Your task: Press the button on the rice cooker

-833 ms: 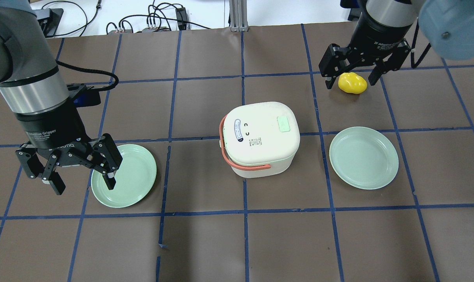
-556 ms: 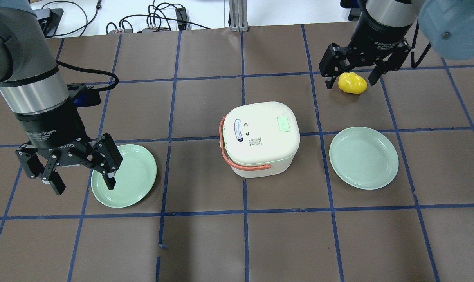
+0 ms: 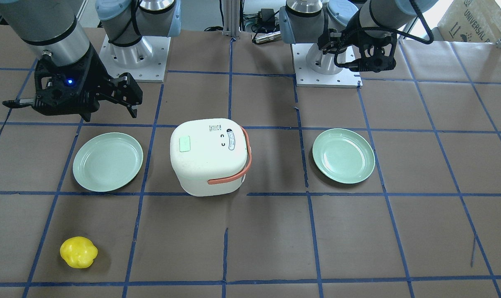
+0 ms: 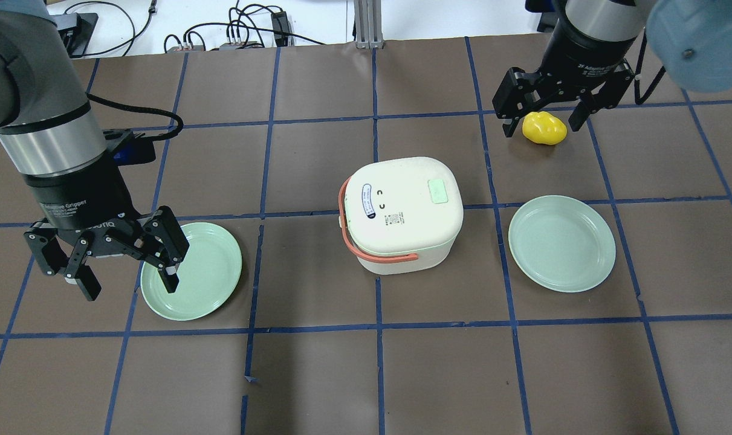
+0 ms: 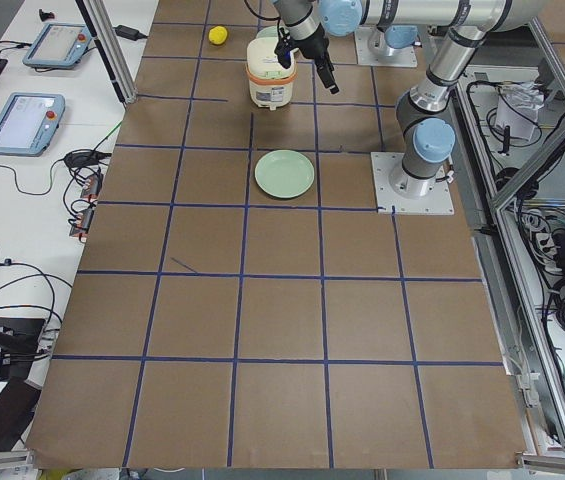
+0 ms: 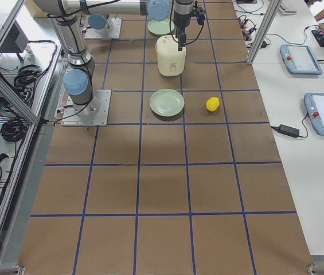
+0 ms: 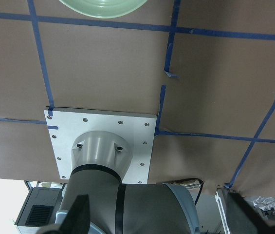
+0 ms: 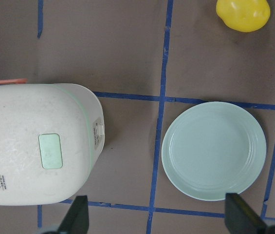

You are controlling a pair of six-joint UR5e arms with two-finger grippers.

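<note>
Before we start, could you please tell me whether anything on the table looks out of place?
Nothing is spilled or damaged. The rice cooker stands upright with its lid shut, turned slightly askew. One oddity: the blue tape strip beside the left plate ends in a loose, curled tip.

**Work surface and surroundings.** The table [image 4: 317, 374] was covered in matt brown sheeting, divided into squares by blue tape lines [image 4: 380, 362]. Beyond its far edge lay a white surface strewn with black cables [image 4: 245, 30], from which an aluminium post [image 4: 366, 24] rose at the centre. The side views showed a white bench [image 5: 32, 190] along the far long edge, carrying two screen handsets [image 5: 24, 122]. A cardboard box [image 3: 473, 18] stood at one corner behind the table. Metal frame rails [image 6: 8, 89] with cable bundles ran along the opposite side. Lighting was even and shadows were soft.
</note>
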